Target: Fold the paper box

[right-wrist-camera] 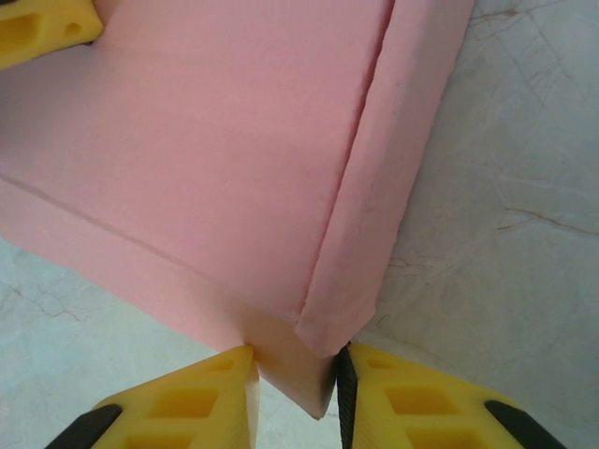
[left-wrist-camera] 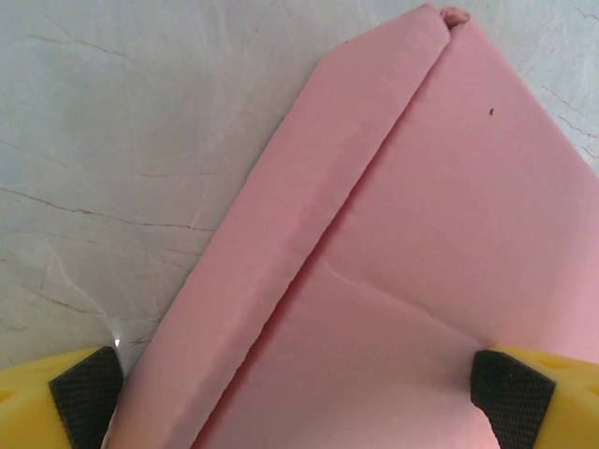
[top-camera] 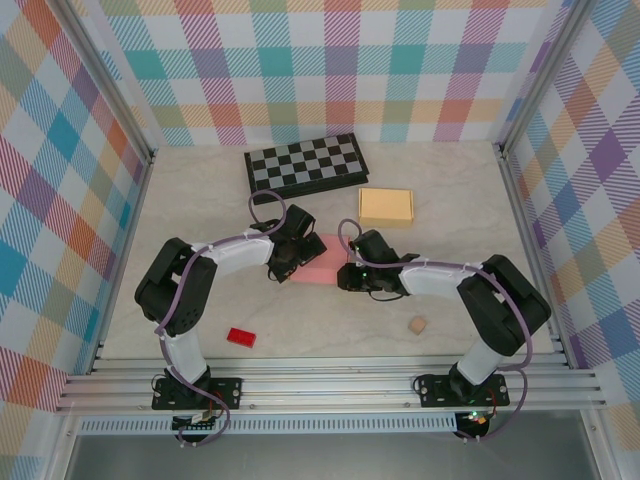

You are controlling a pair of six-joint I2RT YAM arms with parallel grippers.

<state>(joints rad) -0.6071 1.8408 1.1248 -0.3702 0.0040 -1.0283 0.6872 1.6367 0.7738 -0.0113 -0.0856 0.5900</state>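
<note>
We see one pink box (top-camera: 326,263) lying flat near the middle of the table (top-camera: 200,200), between the two grippers. Its upper face is plain pink. One long flap is folded along its edge and a crease runs across the panel. In the left wrist view a single tiny dark speck (left-wrist-camera: 490,112) sits on the panel.

The right gripper (right-wrist-camera: 295,369) is at the box's right end. Its two yellow fingers (right-wrist-camera: 393,398) are on either side of a corner, where the folded flap ends, with the jaws part open around that corner. The left gripper (left-wrist-camera: 298,402) is over the box's left end with its jaws wide apart. One black pad (left-wrist-camera: 86,398) sits at the box's outer edge and the other rests over the panel. We cannot tell whether the pads touch the paper.

Farther out we count four other things, one of each:
- A black-and-white chessboard (top-camera: 305,164) lies towards the far side, slightly left of centre, well apart from the box.
- A tan carton (top-camera: 386,207) sits far and right of the pink box, close to the right arm's wrist.
- A red block (top-camera: 240,337) lies near and left, beside the left arm.
- A small tan cube (top-camera: 417,325) lies near and right, below the right arm's forearm.

Plaid walls (top-camera: 330,60) in many colours close the table on three sides.
</note>
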